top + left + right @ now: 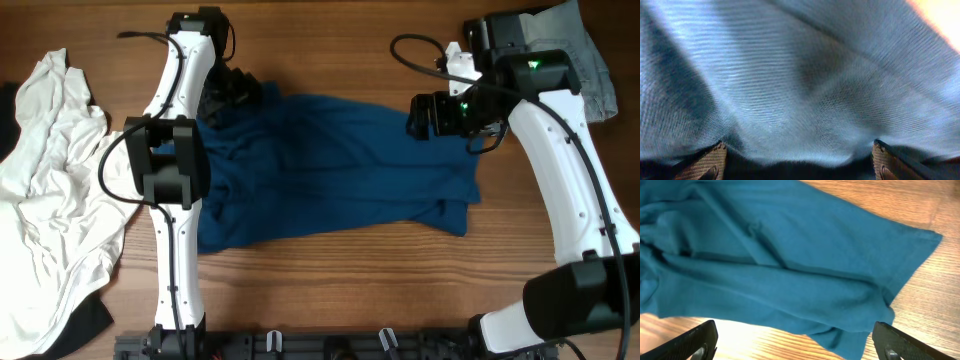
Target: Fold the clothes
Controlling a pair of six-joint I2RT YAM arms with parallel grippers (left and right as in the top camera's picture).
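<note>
A deep-blue T-shirt lies spread and wrinkled across the middle of the wooden table. A white shirt lies crumpled at the left. My left gripper sits low on the blue shirt's upper-left corner. In the left wrist view blue fabric fills the frame, and the gripper is open, its fingertips wide apart with cloth bulging between them. My right gripper hovers at the shirt's upper-right edge. It is open above the shirt's hem, holding nothing.
Pale denim jeans lie at the back right behind the right arm. A dark cloth shows under the white shirt at the front left. Bare wood runs along the front of the table.
</note>
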